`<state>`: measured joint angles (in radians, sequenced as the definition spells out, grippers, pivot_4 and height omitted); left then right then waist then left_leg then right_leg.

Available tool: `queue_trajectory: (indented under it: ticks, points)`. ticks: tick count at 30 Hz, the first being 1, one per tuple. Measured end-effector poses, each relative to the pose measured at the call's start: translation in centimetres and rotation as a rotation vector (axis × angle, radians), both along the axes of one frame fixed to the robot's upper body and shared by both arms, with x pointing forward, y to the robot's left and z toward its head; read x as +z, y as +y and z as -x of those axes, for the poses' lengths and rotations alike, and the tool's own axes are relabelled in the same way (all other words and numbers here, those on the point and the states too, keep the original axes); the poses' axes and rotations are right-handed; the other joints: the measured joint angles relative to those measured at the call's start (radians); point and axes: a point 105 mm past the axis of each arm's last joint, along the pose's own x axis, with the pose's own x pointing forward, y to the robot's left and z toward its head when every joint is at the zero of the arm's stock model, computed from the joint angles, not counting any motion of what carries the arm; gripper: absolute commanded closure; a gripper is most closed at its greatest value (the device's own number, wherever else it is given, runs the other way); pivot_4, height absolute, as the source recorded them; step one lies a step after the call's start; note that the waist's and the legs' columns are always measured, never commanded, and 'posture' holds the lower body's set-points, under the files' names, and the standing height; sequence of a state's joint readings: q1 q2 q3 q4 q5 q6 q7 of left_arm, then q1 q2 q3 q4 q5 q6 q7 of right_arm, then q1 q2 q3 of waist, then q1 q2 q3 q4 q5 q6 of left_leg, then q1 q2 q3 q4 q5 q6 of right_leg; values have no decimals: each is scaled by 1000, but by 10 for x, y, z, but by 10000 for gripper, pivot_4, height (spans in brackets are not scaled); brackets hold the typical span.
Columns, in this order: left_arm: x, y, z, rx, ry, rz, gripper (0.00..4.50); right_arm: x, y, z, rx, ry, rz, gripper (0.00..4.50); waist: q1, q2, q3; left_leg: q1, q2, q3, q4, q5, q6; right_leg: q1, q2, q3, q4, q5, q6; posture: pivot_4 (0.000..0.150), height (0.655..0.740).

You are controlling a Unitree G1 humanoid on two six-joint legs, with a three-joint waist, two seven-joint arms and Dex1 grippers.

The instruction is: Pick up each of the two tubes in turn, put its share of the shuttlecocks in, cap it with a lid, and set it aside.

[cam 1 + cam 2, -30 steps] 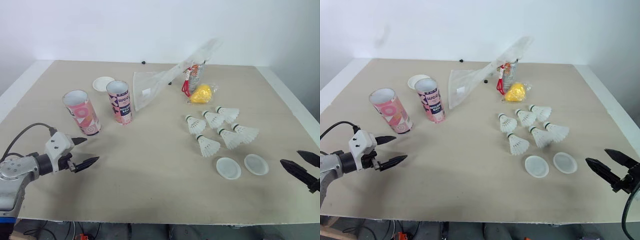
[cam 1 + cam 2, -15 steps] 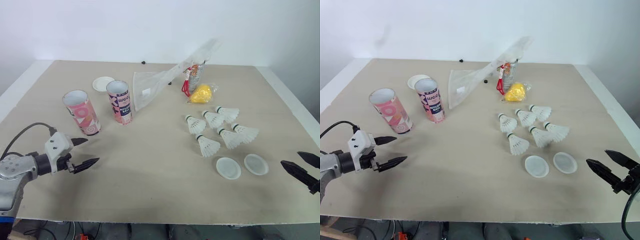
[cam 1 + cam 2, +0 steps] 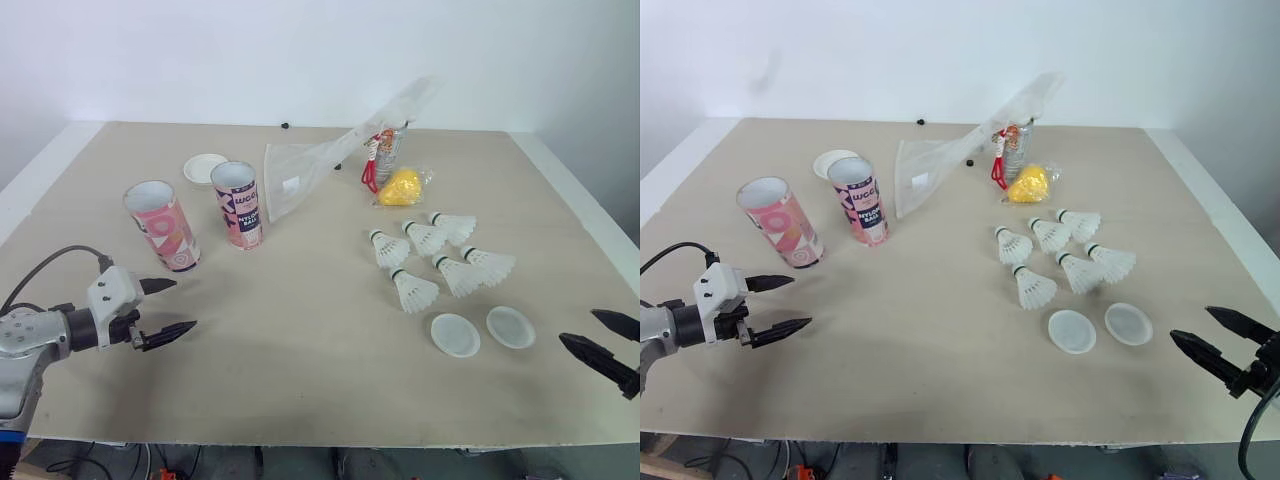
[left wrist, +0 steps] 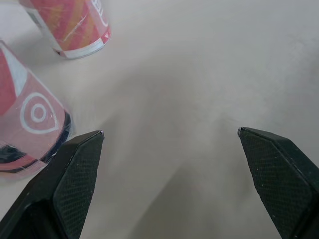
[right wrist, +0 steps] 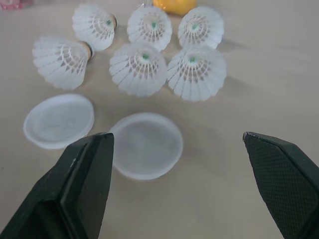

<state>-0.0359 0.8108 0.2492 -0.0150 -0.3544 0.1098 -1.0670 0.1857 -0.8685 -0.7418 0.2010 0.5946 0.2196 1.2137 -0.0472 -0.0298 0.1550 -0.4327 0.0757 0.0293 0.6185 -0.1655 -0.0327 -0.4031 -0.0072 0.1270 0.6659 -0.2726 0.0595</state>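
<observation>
We have hardly begun. On the left, our left gripper [image 3: 185, 304] hangs wide open with nothing in it, near the pink tube [image 3: 163, 226] but not touching it. The second tube [image 3: 240, 205] stands just beside the pink one. Both tubes have open tops and no caps, and a spare lid [image 3: 206, 167] lies behind them. Further right, six shuttlecocks [image 3: 435, 260] lie in a bunch on the table [image 3: 300, 300], none in a tube. Two lids [image 3: 455, 335] lie just beside them. On the far right, our right gripper [image 3: 577, 326] is open and empty too, near those lids. We think all the filling, capping and setting aside is left to do.
</observation>
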Motion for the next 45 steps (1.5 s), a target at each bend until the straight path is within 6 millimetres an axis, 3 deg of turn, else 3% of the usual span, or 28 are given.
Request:
queue_trajectory:
  ticks: [3,6,9,11,14,15,17,18,22,26,30,35,40,45]
  points:
    - [1,-5,-6,58,-48,53,0,26,28,-21,85,-83,-32,563,-4,2,0,1,0,1,0,0,0,0,1,2,1,1,1,1500,7400]
    - [3,-13,-8,146,-114,128,0,51,75,-44,231,-144,-52,563,-3,2,0,1,1,0,0,0,0,1,2,2,1,1,1,1500,7400]
    - [2,-19,-8,233,-146,200,0,58,118,-59,370,-170,-74,563,-4,1,0,0,1,0,0,0,0,1,3,2,1,3,4,1500,7400]
    - [0,-28,-5,324,-158,280,0,61,163,-72,518,-180,-114,563,-2,1,0,-1,1,-1,1,0,0,0,3,2,1,4,6,1500,7400]
    - [-2,-29,-1,407,-157,325,0,64,193,-81,621,-184,-139,563,3,1,1,-3,1,-2,1,0,0,-1,4,2,1,4,6,1500,7400]
    - [-4,-33,1,468,-156,370,0,65,213,-87,704,-182,-155,563,5,1,1,-4,0,-3,1,0,0,-1,4,2,1,4,6,1500,7400]
    - [-4,-33,1,499,-159,387,0,65,220,-89,737,-179,-157,563,6,1,1,-5,0,-3,2,0,1,0,4,2,1,4,5,1500,7400]
    - [-3,-35,2,572,-177,429,0,60,232,-97,802,-157,-150,563,5,1,1,-5,0,-3,2,0,1,0,4,2,1,5,4,1500,7400]
    - [-5,-26,4,747,-192,471,0,42,244,-108,873,-111,-132,563,3,0,1,-5,-1,-3,3,0,1,0,4,2,1,7,2,1500,7400]
    - [-8,-12,7,918,-241,449,0,21,259,-106,969,-101,-64,563,2,0,1,-5,-1,-4,3,0,0,-1,5,2,1,7,2,1500,7400]
    - [-10,-6,3,960,-253,463,0,18,266,-113,986,-151,11,563,1,0,1,-5,-1,-3,4,1,0,-1,5,2,1,8,3,1500,7400]
    - [-14,-4,-4,956,-239,474,0,22,272,-119,998,-189,38,563,0,0,1,-5,-1,-3,4,2,1,-1,5,2,1,9,4,1500,7400]
    - [-6,-2,-31,826,-207,495,0,20,280,-125,990,-192,24,563,1,0,1,-6,0,-3,4,2,0,-2,5,1,1,9,2,1500,7400]
    - [-5,-6,-41,762,-177,508,0,25,282,-129,969,-209,32,563,1,0,1,-6,-1,-3,2,2,0,-3,5,2,1,9,1,1500,7400]
